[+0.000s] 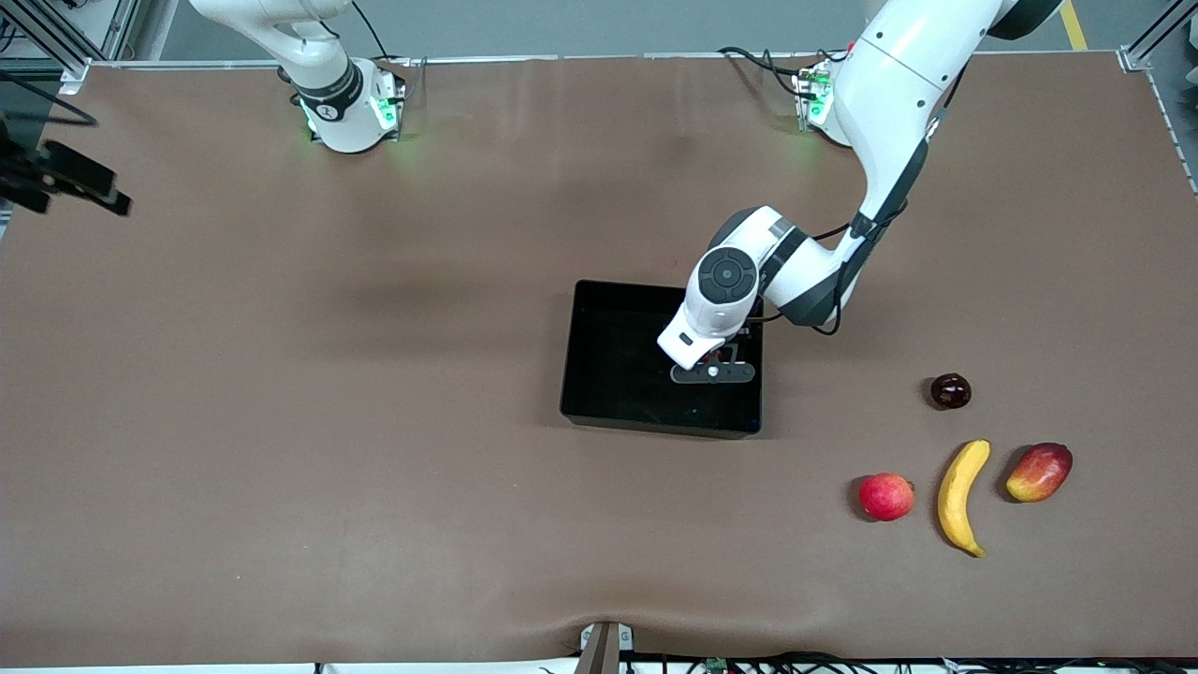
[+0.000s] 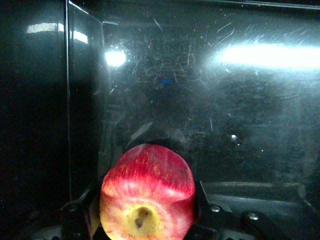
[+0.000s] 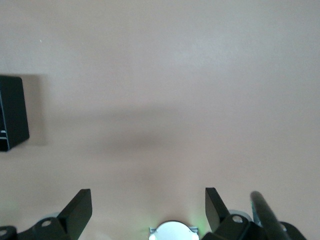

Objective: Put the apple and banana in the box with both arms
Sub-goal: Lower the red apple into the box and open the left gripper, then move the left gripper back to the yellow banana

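Holding the apple [image 2: 146, 200] clenched in the left gripper [image 1: 713, 372], I have it down inside the box [image 1: 599, 374], toward the box's three o'clock wall as the front view shows it. The left wrist view shows the scratched black floor just under the fruit, stem dimple facing the camera, and one low wall close beside it. To finish this step well I judge I should lower until the apple all but rests on the floor, then part the fingers slowly — a round fruit let go from height would likely roll or bounce against the wall. After release I would lift straight up so the fingers do not drag it along. The banana [image 1: 961, 496] lies on the desk [image 1: 374, 468] at about four o'clock from the box, between a pinkish-red fruit [image 1: 885, 495] and a mango [image 1: 1039, 472], a dark fruit [image 1: 950, 390] above them. The right gripper [image 3: 148, 207] is moving released over bare desk at the right arm's end.
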You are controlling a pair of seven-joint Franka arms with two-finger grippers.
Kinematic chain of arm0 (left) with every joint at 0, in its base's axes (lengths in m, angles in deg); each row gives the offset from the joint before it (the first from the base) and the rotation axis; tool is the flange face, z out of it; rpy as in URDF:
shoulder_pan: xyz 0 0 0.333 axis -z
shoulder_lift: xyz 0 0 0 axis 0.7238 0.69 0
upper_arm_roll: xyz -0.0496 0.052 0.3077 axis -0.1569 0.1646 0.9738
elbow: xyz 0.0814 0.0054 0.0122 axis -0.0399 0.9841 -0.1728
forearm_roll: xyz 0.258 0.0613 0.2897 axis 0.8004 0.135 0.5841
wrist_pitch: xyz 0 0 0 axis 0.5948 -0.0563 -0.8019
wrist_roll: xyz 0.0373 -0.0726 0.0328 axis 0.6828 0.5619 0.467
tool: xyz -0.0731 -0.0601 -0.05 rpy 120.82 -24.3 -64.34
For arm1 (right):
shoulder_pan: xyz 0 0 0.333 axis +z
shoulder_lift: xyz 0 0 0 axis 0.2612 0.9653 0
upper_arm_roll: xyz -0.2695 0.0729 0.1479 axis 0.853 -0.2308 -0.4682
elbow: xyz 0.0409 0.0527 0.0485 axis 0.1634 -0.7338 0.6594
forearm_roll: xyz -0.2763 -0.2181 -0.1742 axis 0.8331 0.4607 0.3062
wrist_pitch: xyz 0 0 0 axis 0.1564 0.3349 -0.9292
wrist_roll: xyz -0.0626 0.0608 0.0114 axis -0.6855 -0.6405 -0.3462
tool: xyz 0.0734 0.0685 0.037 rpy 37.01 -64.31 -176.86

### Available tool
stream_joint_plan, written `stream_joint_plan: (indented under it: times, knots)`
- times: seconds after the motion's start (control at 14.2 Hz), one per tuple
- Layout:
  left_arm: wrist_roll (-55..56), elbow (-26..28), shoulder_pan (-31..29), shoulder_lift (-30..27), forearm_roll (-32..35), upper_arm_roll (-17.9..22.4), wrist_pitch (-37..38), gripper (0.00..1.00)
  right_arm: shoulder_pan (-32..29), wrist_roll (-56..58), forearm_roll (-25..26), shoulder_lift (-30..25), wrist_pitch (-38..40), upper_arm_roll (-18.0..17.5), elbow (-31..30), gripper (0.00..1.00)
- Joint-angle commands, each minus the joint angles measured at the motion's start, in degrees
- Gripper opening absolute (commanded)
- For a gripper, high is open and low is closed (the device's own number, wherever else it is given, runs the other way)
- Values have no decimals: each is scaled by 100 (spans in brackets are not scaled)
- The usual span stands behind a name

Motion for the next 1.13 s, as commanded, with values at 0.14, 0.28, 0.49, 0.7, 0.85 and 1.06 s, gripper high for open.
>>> stream_joint_plan:
  times: [0.14, 0.28, 0.49, 0.7, 0.85, 1.06]
  knots:
    - [158, -82, -62, -222, 183, 22, 22, 100, -177, 410, 142, -220, -118, -98, -418, 100]
    - [132, -187, -97, -652, 131, 22, 415, 100, -186, 401, 624, -80, -127, -125, 2, 100]
    - [79, -713, -211, -1014, 104, -14, 1216, 100, -125, 419, 661, -35, -284, -142, 4, 100]
    - [-541, -1031, -710, -1023, 121, 4, 1376, 100, -177, 428, 608, -44, -294, -133, -5, 100]
    - [-1594, -1014, -1255, -936, 200, 30, 1376, 100, -230, 419, 599, -26, -268, -107, -5, 100]
    - [-3020, -1276, -2169, -489, 262, 39, 1166, 100, -380, 445, 547, 0, -284, -133, -49, 100]
